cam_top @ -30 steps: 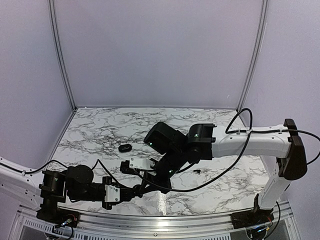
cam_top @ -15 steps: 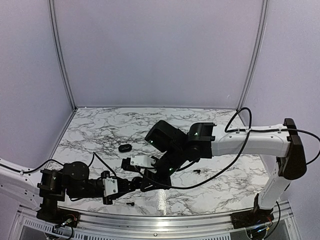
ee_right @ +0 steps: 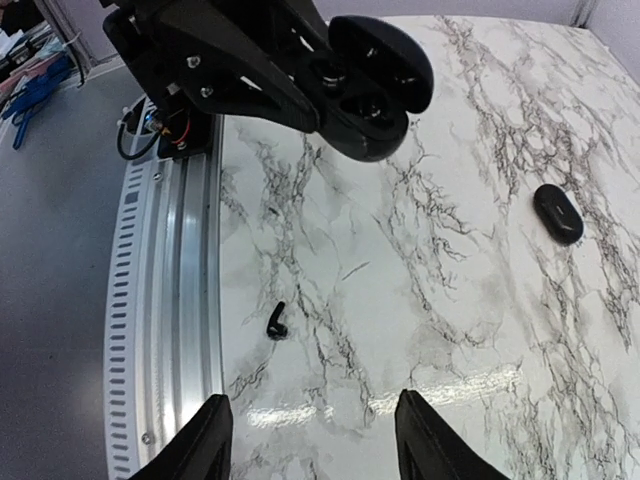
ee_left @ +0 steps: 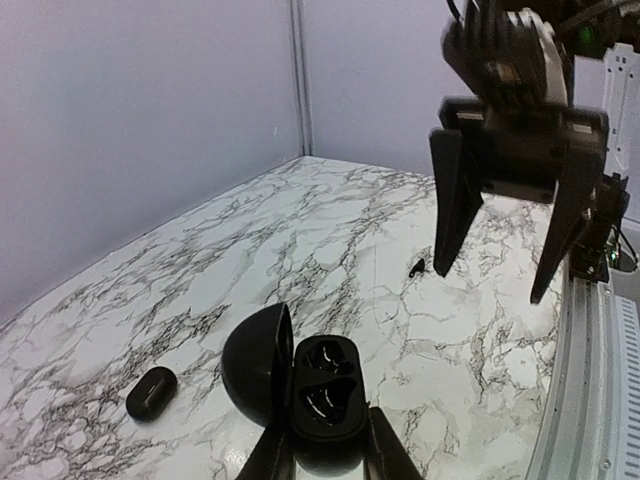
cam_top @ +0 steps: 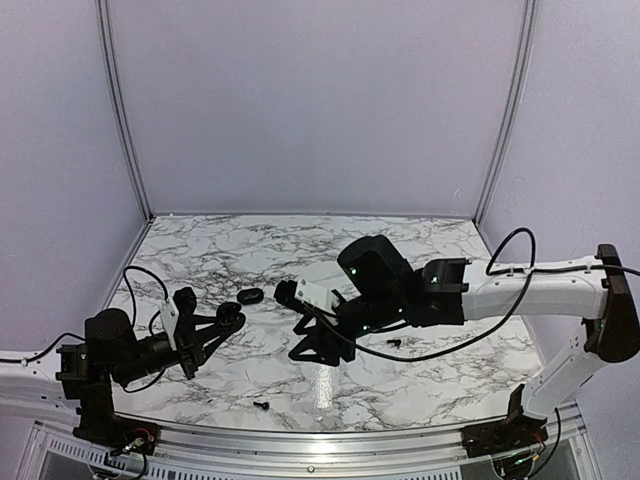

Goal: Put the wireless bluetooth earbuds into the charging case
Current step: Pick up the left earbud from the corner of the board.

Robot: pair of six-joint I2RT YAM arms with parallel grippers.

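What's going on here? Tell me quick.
The left gripper holds the open case. The right gripper hangs open and empty, facing it. One earbud lies loose near the front edge of the table, and another lies farther right. A closed black pod also sits on the marble. Whether the case holds anything, I cannot tell.

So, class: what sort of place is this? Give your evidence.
Most likely a robotics lab test booth, not a home: a white marble-patterned tabletop walled in by plain lilac panels, with a slotted aluminium rail along its near edge.
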